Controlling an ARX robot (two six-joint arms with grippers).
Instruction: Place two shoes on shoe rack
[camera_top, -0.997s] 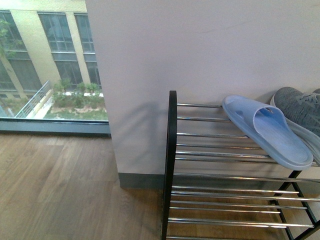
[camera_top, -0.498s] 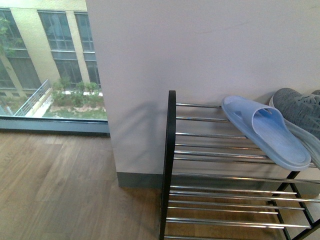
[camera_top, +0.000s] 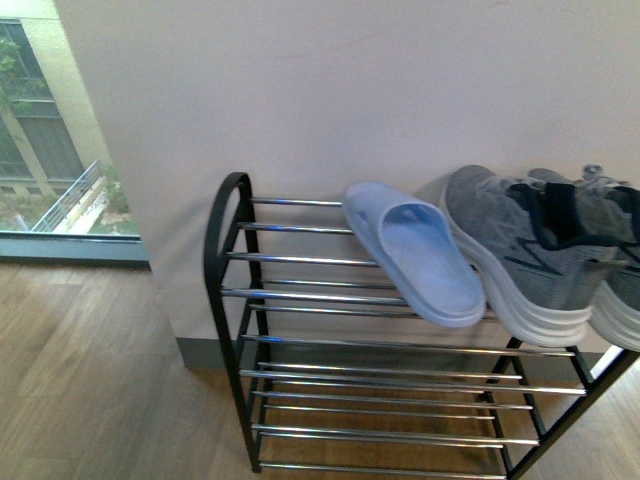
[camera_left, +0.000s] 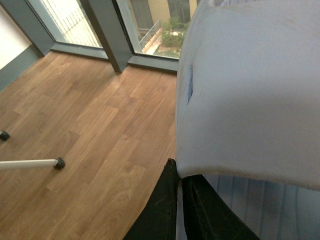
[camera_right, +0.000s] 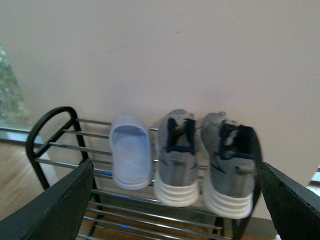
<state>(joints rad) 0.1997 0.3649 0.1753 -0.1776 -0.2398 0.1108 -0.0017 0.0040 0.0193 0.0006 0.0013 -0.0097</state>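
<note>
Sitting side by side on the top tier of the shoe rack (camera_right: 50, 150) are both grey sneakers: the left shoe (camera_right: 176, 157) and the right shoe (camera_right: 227, 162), heels out, toes toward the pale wall (camera_top: 350, 90). They're nearly touching each other. A light blue slide sandal (camera_top: 420, 250) lies on the same tier just beside the left one, closer to the rack's arched end. The two lower tiers show only bare chrome bars. Right fingers (camera_right: 52, 207) are spread wide with nothing between them, well back from the rack. Left fingers (camera_left: 200, 210) are pinched on a second pale blue slipper (camera_left: 250, 90), which fills most of the left wrist view above the wood floor (camera_left: 85, 135). No counter here, everything's at floor level.
</note>
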